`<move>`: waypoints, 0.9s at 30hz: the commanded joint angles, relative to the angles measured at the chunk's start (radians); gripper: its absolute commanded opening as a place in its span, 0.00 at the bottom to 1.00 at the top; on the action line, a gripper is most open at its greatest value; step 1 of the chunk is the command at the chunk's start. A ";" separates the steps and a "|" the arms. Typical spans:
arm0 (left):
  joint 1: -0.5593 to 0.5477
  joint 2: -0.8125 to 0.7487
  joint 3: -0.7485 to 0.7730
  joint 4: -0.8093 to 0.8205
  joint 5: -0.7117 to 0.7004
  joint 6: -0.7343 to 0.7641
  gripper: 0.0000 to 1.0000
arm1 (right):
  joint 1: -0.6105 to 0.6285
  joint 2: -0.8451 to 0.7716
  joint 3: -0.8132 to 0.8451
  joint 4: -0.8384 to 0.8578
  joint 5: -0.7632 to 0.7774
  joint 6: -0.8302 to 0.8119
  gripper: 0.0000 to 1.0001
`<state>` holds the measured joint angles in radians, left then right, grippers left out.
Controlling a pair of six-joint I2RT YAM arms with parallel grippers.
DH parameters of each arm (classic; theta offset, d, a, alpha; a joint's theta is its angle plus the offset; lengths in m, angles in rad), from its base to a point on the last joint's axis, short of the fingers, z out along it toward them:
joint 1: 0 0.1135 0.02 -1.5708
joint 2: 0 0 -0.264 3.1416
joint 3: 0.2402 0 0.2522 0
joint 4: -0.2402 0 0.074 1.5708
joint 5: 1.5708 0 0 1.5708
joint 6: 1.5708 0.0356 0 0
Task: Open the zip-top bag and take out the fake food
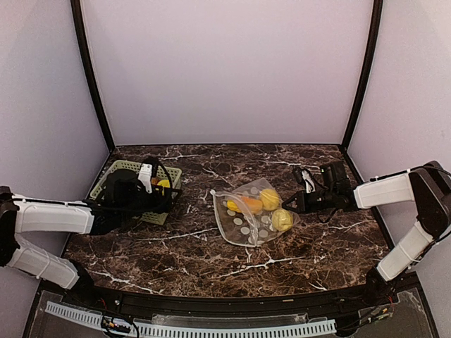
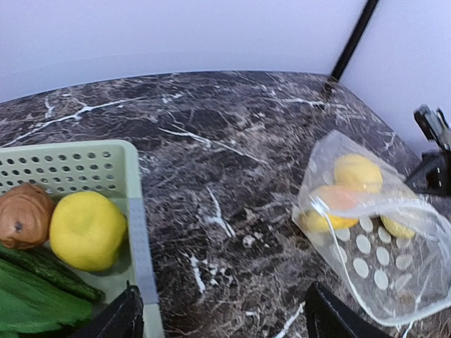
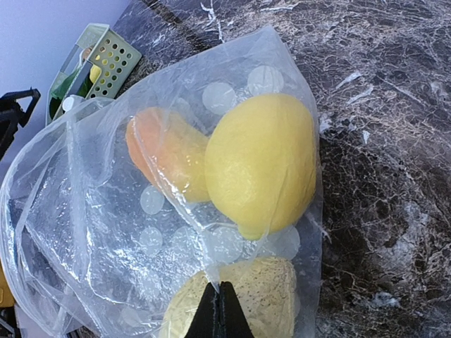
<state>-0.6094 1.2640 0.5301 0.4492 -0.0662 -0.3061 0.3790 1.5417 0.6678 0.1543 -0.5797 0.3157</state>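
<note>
Lying near the middle of the tabletop (image 1: 211, 260), a little toward its right edge, the zip-top bag (image 1: 246, 227) appears to gape open on the side facing the left edge, so the opening step looks done. Emptying it is only partly done, by my reading. The fake food (image 1: 269, 198) inside comes to three pieces that I can count: a smooth yellow lemon (image 3: 261, 165), an orange piece (image 3: 165, 158) and a paler rough-skinned yellow piece (image 3: 239, 299). The two yellow ones are in the part of the bag nearest the right edge, and the orange one reaches left from there toward the mouth. Other toy pieces sit in the pale green basket (image 1: 116, 169) close to the far left corner: a yellow fruit (image 2: 86, 229), a brown piece (image 2: 25, 215) and green pieces (image 2: 35, 289). The three in the bag are what is left to take out.

The right end effector (image 1: 291, 209) is at the bag's right side. In its wrist view the fingertips are pressed together on a fold of the clear film, just in front of the rough-skinned yellow piece, so it grips the bag rather than any food. The left end effector (image 2: 225, 325) hovers over the basket, well apart from the bag, with its fingers spread and holding nothing. The bag's mouth faces it across bare tabletop. A reach from that side into the mouth seems the likely way to the remaining pieces while the right one pins the bag.
</note>
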 commanded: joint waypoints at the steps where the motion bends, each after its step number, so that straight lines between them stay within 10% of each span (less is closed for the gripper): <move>1: -0.081 0.002 -0.030 0.115 0.057 0.171 0.77 | -0.003 -0.027 -0.016 -0.033 -0.006 -0.001 0.00; 27: -0.244 0.463 0.474 -0.318 0.423 0.736 0.59 | -0.003 -0.041 0.004 -0.073 -0.021 -0.027 0.00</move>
<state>-0.8474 1.6592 0.9371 0.2401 0.2703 0.3473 0.3786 1.5234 0.6670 0.1131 -0.5877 0.3080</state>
